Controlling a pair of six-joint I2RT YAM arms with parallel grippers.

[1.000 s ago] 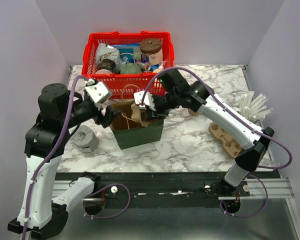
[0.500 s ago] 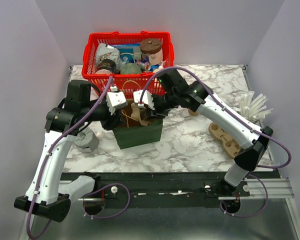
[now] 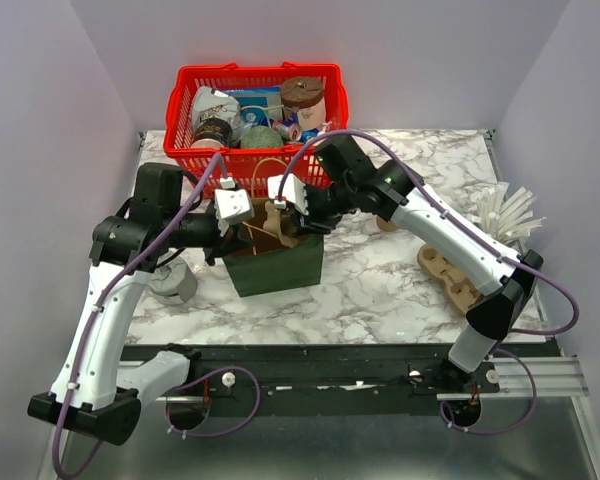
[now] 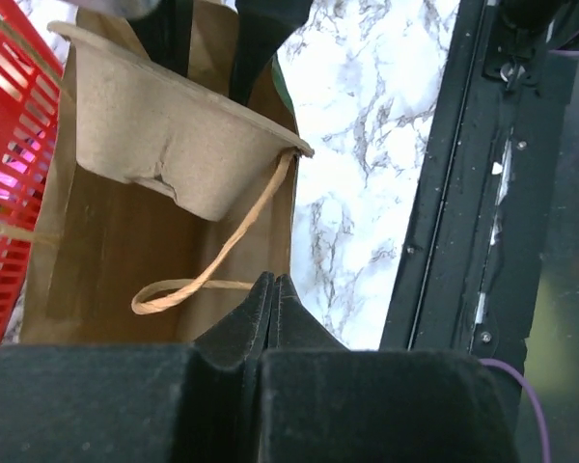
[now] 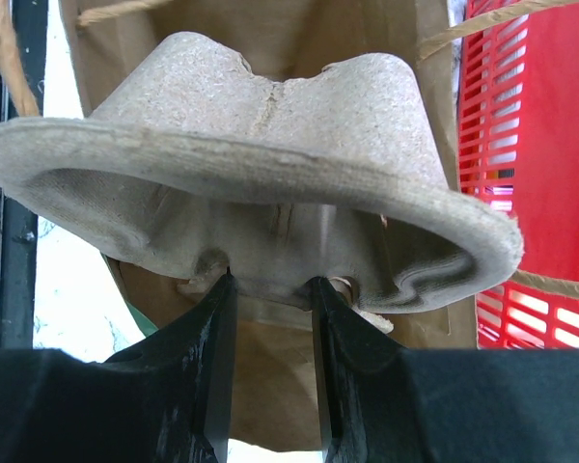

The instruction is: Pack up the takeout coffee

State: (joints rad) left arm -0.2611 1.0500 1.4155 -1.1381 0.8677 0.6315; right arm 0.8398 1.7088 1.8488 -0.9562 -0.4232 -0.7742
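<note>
Right arm's fingers (image 5: 215, 340): narrowed onto the middle ridge of a brown moulded-pulp cup carrier (image 5: 270, 154), held at the mouth of a dark green paper bag with twine handles (image 3: 280, 270).
Left arm's fingers (image 4: 273, 294): pressed fully together at the bag's near rim; whether they pinch paper cannot be told.
Cup: the takeout coffee, a small tan kraft-paper cup (image 3: 384, 224), is probably the tan shape on the white marbled desk (image 3: 380, 295) behind the right arm, mostly hidden.
Progress: early, by the look of it. The carrier is entering the bag, and the cup is neither seated nor packed.
</note>
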